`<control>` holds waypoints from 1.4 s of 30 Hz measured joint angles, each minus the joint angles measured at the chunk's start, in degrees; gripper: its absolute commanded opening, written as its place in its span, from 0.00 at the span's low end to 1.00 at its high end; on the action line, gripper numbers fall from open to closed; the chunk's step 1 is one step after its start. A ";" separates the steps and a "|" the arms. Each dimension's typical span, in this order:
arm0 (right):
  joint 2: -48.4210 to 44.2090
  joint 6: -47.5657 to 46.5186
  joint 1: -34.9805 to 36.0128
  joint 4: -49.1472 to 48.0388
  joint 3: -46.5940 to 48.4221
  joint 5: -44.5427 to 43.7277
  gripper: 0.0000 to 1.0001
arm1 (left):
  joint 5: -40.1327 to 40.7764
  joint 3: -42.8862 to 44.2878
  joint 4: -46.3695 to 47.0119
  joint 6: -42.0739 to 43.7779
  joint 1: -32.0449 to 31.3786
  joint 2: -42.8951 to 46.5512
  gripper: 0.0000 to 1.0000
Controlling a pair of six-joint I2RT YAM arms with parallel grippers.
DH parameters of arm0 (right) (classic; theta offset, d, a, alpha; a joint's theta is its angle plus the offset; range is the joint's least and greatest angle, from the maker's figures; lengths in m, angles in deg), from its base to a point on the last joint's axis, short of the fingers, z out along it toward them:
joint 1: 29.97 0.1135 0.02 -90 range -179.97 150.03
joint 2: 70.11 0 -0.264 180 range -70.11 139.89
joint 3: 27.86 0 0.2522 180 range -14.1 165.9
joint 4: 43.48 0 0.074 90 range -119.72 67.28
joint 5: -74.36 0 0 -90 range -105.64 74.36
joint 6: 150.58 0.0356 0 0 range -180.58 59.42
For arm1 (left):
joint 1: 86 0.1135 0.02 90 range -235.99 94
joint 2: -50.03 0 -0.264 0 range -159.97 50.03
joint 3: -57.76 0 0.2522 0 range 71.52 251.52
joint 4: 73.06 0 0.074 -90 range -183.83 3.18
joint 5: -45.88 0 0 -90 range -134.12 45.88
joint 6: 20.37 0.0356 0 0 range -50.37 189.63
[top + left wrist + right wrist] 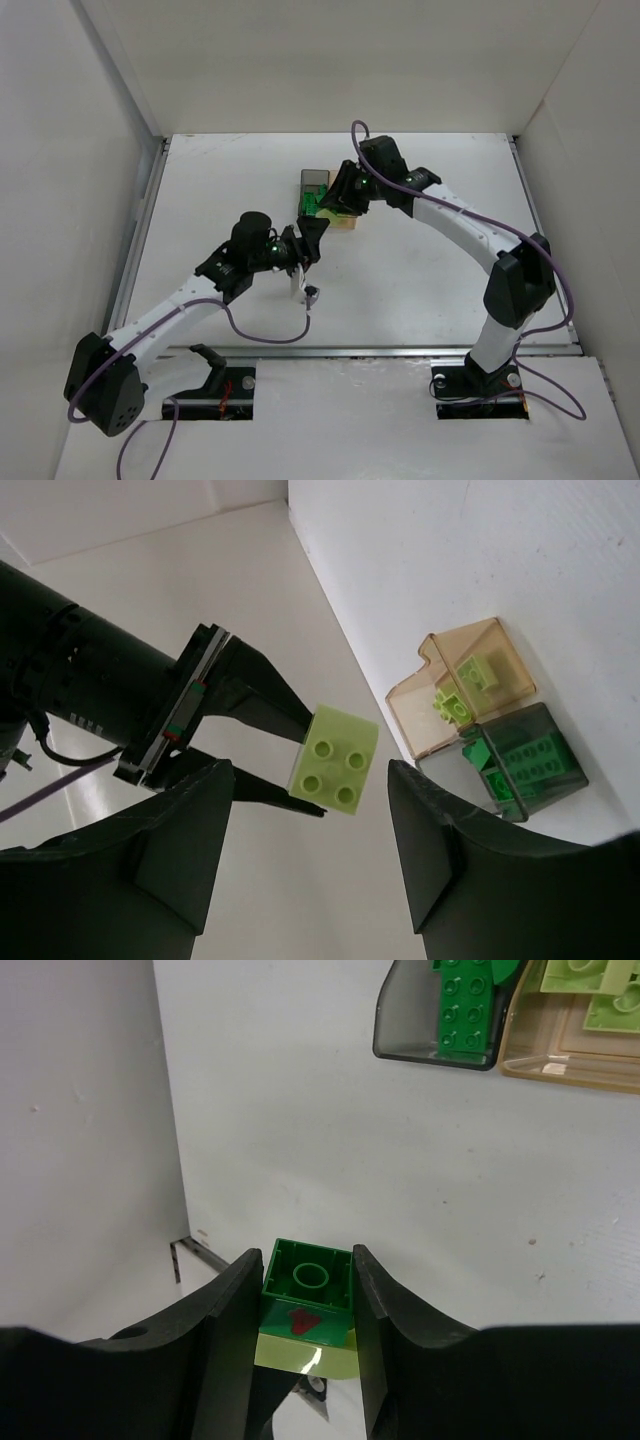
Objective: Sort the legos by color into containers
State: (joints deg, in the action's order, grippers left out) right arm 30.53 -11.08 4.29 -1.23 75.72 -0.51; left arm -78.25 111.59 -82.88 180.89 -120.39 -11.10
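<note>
As seen from above: right tool (328, 203) and left tool (312, 232) nose to nose mid-frame, beside the grey bin (315, 181).
Left wrist: left tool spread wide either side of pale brick (335, 760), presumably to pull it free; tan bin (460, 680) at right.
Right wrist: right tool clamped on dark green brick (305, 1280), bottom centre, stacked on the pale one.

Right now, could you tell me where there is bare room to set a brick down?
Bare table lies between the left wall and the dark grey bin, and again right of the right arm. Crowded: the left gripper and right gripper meet beside that bin.
</note>
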 measured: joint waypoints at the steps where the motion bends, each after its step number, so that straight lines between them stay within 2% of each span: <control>1: 0.00 0.28 0.11 -0.17 0.00 0.13 0.00 | 0.76 0.00 0.63 0.50 -0.35 -0.44 0.59; 5: 0.00 1.07 0.59 -0.46 0.00 0.52 0.00 | 3.32 0.02 1.09 1.60 -1.27 -2.21 0.59; 12: 0.00 1.40 0.70 -0.68 0.00 0.50 0.00 | 7.41 0.22 0.94 2.36 -2.32 -5.07 0.47; 15: 0.02 1.46 0.70 -0.68 0.00 0.50 0.00 | 8.44 0.57 1.03 2.56 -2.75 -5.31 0.47; 20: 0.02 1.51 0.72 -0.87 0.00 0.68 0.00 | 9.40 0.70 1.42 2.73 -3.04 -5.46 0.63; 26: 0.02 1.53 0.76 -1.16 0.00 1.18 0.00 | 10.64 0.70 4.22 2.73 -3.17 -5.53 0.67; 28: 0.02 1.51 0.76 -1.18 0.00 1.27 0.00 | 11.32 0.70 5.40 2.73 -3.39 -5.77 0.62; 32: 0.02 1.51 0.76 -1.84 0.00 1.51 0.00 | 12.66 0.70 7.23 2.82 -3.52 -7.13 0.46; 33: 0.02 1.51 0.76 -2.03 0.00 1.60 0.00 | 13.11 0.70 7.43 2.78 -3.54 -7.56 0.36; 36: 0.15 1.11 0.76 -2.10 0.00 1.11 0.00 | 13.79 1.11 7.98 3.54 -4.20 -8.46 0.13; 37: 0.15 0.94 0.83 -1.99 0.00 0.90 0.00 | 14.12 1.20 7.91 3.96 -4.57 -8.57 0.02; 42: 0.17 0.85 0.96 -2.27 0.00 0.70 0.00 | 14.88 1.20 7.96 3.98 -4.87 -8.59 0.00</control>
State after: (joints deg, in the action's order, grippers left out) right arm 30.70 -10.23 5.25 -3.50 75.72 0.19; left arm -63.37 112.80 -74.92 184.87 -125.26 -19.68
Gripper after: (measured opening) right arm 0.434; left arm 0.348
